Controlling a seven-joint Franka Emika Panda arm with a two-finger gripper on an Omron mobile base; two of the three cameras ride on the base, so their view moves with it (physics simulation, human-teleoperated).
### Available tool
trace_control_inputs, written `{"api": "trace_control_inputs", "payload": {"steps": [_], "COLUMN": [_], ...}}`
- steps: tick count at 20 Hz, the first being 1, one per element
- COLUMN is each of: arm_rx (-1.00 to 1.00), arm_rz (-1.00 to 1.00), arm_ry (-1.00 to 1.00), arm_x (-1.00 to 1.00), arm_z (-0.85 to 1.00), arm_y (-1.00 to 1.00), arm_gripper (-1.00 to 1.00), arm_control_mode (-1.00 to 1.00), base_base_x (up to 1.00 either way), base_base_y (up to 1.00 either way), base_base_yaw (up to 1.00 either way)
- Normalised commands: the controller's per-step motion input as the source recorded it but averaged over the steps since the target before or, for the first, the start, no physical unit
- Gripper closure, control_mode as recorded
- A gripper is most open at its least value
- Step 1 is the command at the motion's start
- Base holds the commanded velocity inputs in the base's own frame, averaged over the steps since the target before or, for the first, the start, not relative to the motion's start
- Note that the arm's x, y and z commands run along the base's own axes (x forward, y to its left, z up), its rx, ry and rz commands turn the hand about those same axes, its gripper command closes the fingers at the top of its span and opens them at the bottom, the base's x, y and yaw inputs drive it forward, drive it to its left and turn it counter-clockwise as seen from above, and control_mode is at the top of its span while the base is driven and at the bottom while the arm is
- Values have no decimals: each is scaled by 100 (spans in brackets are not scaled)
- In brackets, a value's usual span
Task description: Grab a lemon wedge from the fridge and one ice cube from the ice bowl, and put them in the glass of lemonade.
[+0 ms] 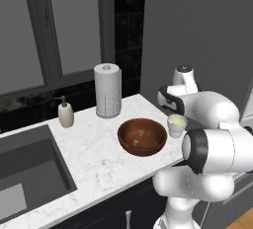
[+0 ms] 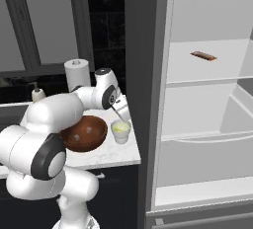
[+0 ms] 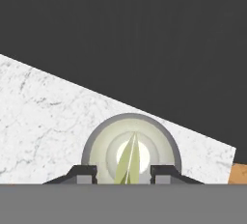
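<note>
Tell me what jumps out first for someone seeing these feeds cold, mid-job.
The fridge stands wide open on the right, its white shelves bare except for a thin reddish-brown item on the upper shelf. On the marble counter, the end effector hangs right over the glass of lemonade, fingers apart, with a lemon wedge between them above the drink. Beside the glass sits the wide wooden bowl.

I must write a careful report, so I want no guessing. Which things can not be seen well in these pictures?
- Pale whitish cup of lemonade, hand view: near rim cut off by the bottom edge.
- Yellow-green lemon wedge, same view: lower end cut off, so released or held is unclear.
- Reddish-brown wooden bowl, right base view: the white arm hides its left part.
- Pincer, right base view: too small for its opening.
</note>
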Motion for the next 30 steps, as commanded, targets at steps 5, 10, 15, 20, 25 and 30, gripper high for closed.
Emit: {"api": "trace_control_inputs", "payload": {"steps": [5,10,15,20,25,30], "arm_rx": [0,0,0,0,0,-3], "arm_rz": [0,0,0,10,25,48], "arm_ry": [0,-1,0,-2,-8,25], "arm_x": [-1,-35,-45,-33,-23,2], "arm_z": [0,3,0,13,27,28], "arm_y": [0,0,11,42,43,86], "arm_gripper": [-100,-100,-100,-100,-100,-100], "arm_control_mode": [-100,-100,-100,-100,-100,-100], "base_base_x": [0,0,0,0,0,0], "base_base_y": [0,0,0,0,0,0], "base_base_yaw": [0,0,0,0,0,0]}}
